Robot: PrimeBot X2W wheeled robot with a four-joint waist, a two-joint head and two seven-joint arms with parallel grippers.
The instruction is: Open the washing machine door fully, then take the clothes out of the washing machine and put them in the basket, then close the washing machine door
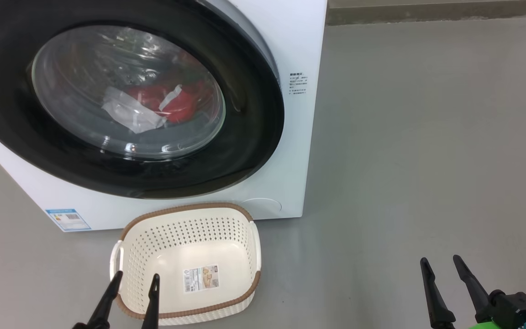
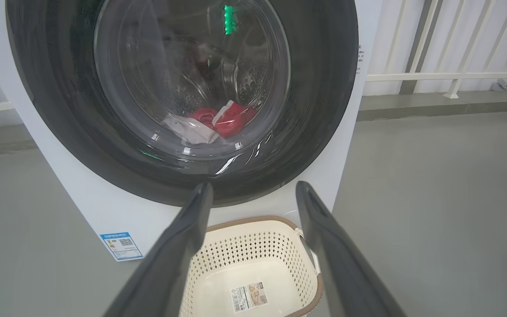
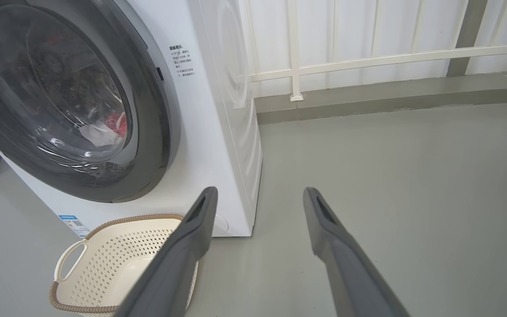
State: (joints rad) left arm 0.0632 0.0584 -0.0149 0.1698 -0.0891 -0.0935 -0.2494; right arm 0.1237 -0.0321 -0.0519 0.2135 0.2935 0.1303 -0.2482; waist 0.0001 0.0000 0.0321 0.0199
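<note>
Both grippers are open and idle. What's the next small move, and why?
Probably raise the right gripper to the right edge of the washing machine door: the door looks shut, the clothes lie behind its glass, the basket sits empty below, and that open gripper is nearer that edge.

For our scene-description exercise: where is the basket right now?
In the head view the basket sits on the floor left of centre, right in front of the washing machine, below its door, near the left gripper.
</note>
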